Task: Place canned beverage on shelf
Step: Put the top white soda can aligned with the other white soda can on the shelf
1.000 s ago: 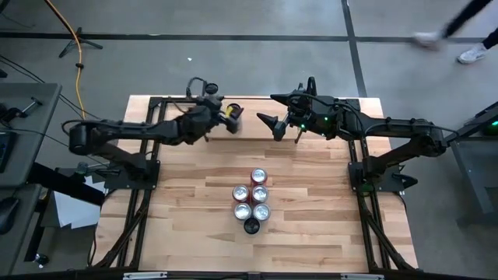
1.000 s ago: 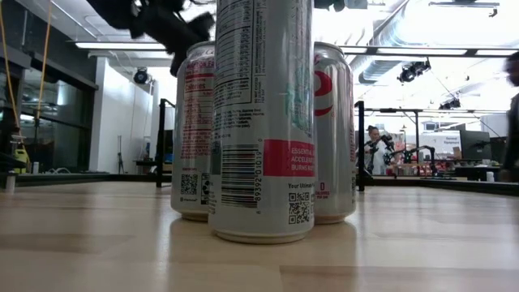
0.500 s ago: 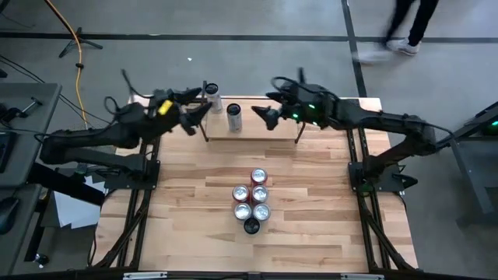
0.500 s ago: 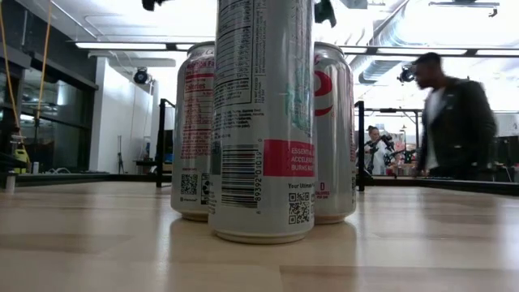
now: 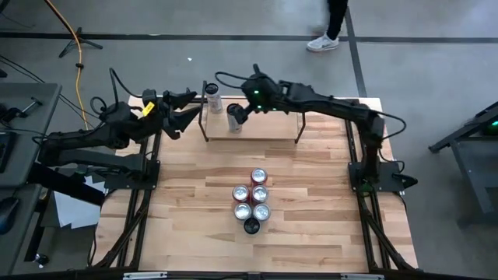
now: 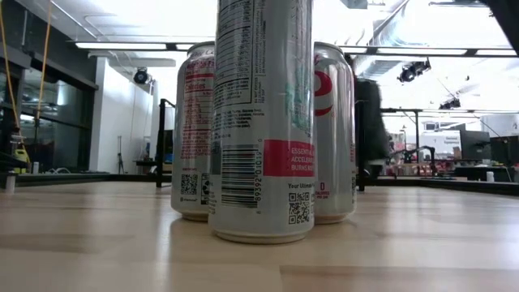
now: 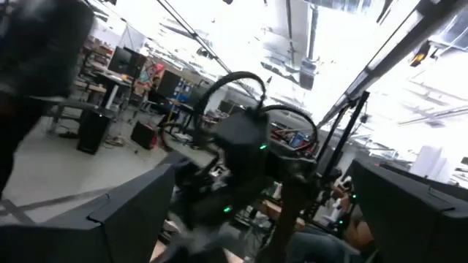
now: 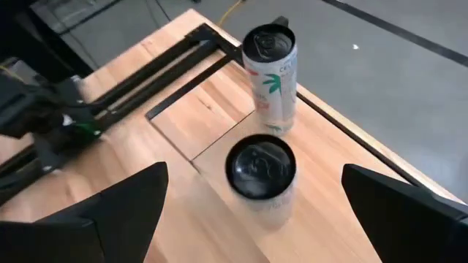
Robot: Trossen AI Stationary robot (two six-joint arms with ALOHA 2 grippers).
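The shelf [image 5: 261,124], a low pale plank on thin black rods, stands at the table's far edge. Two cans stand upright on its left part: a white one [image 5: 211,97] with a green print [image 8: 270,77], and a dark-topped one [image 5: 233,118] nearer the middle [image 8: 261,172]. My right gripper [image 5: 241,107] is open just above and beside the dark-topped can, one finger on either side, touching nothing. My left gripper [image 5: 180,110] is open and empty, left of the shelf.
Several more cans [image 5: 253,204] stand in a tight cluster at the table's middle and fill the low view [image 6: 263,122]. The shelf's right part is bare plank. A person's legs [image 5: 331,27] show on the floor beyond the far edge.
My left gripper has risen away from the dark-topped can, which stands on the shelf, and has drawn back toward the table's left edge. My right gripper has gone left along the shelf to that can. A person has walked past behind the table.
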